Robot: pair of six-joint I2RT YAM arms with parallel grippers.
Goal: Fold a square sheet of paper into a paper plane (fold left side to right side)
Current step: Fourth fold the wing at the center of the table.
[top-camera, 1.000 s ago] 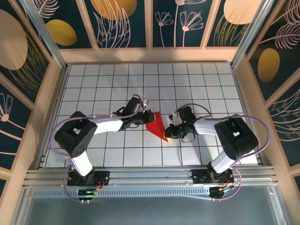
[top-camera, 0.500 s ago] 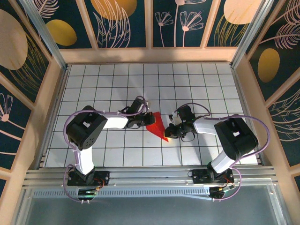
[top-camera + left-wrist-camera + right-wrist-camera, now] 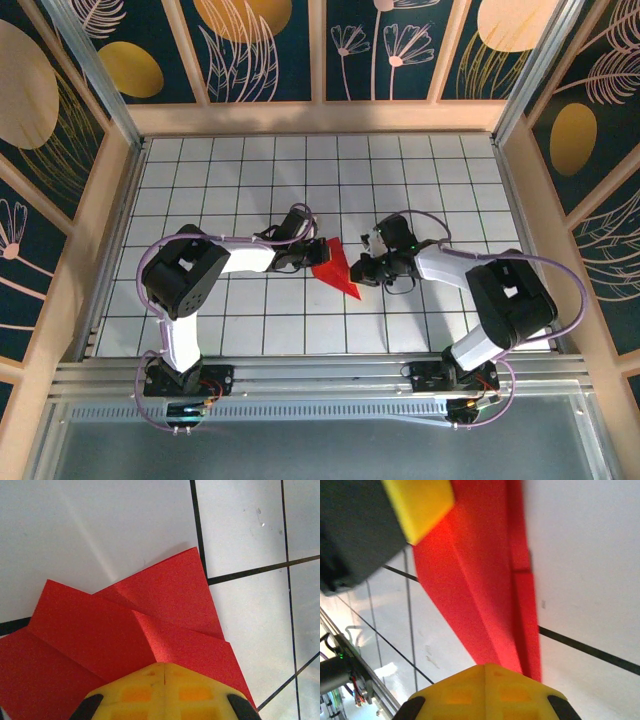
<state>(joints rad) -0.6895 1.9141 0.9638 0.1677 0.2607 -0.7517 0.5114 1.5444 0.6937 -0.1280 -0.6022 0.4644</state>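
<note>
Left hand (image 3: 317, 256) on paper (image 3: 336, 270) (tiled table (image 3: 240, 180))

White grid-tiled table (image 3: 250, 170); dark floral wall panels (image 3: 270, 50); aluminium rail (image 3: 320, 375).

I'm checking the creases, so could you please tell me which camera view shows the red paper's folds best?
The left wrist view: the red paper lies close and sharp, its overlapping flaps distinct. The right wrist view shows it blurred and slanting; the top external view, a small distant wedge.
</note>
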